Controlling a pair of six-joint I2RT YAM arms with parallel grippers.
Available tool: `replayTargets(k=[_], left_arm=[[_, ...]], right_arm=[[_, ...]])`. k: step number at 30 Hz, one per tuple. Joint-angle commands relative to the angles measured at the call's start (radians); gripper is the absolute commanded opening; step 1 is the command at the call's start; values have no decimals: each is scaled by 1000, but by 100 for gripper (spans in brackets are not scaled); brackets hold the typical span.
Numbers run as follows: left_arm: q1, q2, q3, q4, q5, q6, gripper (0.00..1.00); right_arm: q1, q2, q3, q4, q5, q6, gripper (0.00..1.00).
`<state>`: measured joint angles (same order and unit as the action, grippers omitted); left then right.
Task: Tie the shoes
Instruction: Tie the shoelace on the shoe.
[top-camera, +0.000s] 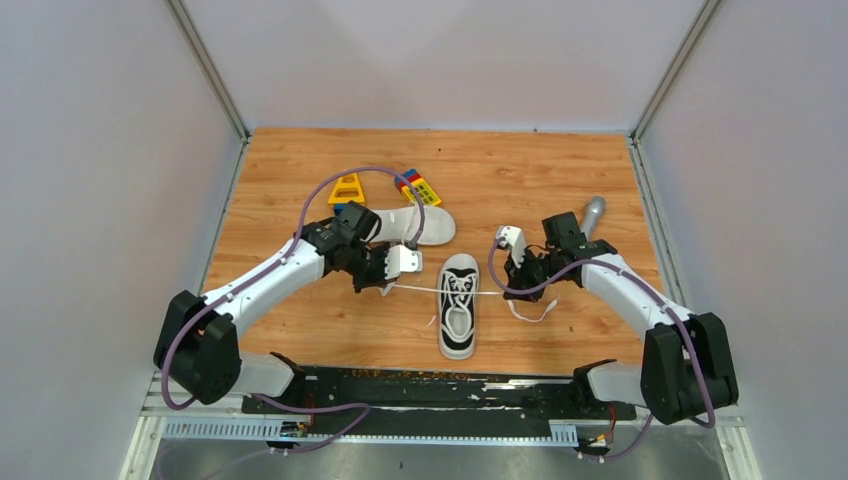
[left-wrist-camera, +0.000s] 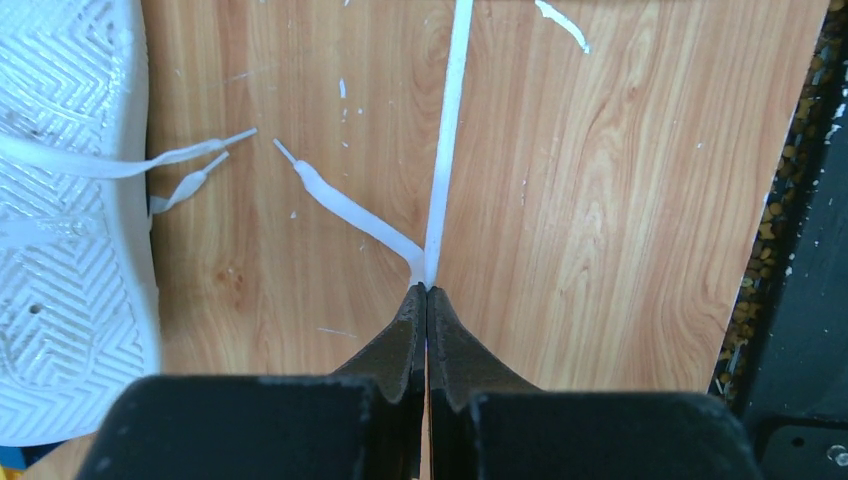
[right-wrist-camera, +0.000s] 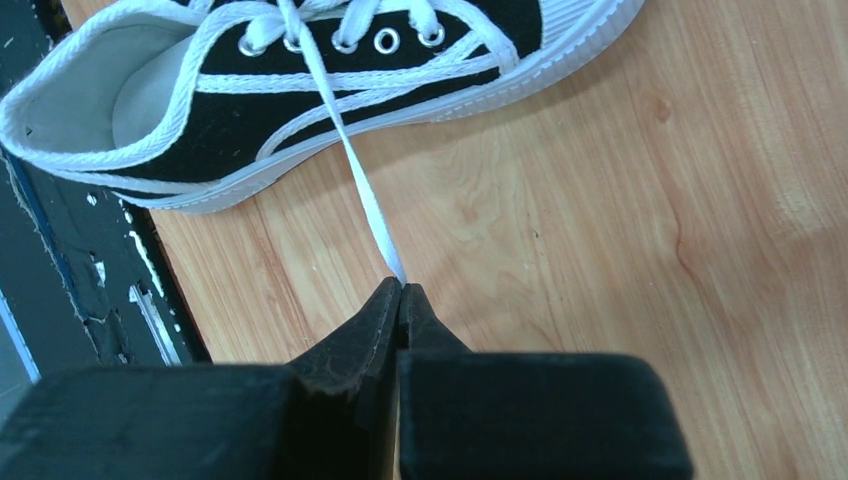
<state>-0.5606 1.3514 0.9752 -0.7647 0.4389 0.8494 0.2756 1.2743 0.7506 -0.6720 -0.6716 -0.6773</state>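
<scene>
Pinching a taut lace (left-wrist-camera: 448, 130) in the clenched left gripper (left-wrist-camera: 427, 290), left of the upright sneaker (top-camera: 459, 318). Clamping its other lace (right-wrist-camera: 358, 172) in the right gripper (right-wrist-camera: 400, 285), on the sneaker's right.

No lettering, number, brand mark or sign is showing clearly enough to read, neither on the shoes (top-camera: 459, 318) nor on the toy blocks (top-camera: 347, 190).

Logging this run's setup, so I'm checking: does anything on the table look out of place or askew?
Yes. The near sneaker sits upright, but the far sneaker lies overturned, white sole facing up, beside the toy blocks. It would likely need righting before tying.
</scene>
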Motion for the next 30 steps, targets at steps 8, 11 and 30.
replayTargets(k=[8,11,30], left_arm=[[45,-24,-46,23,-128,-51,0],[46,-14,-46,19,-103,-47,0],[108,-58,232,144,-171,-785,64]], right_arm=[[-70,45,-15,73,108,53,0],[-73,43,-9,67,94,67,0],[-97,-19,327,51,-230,229,45]])
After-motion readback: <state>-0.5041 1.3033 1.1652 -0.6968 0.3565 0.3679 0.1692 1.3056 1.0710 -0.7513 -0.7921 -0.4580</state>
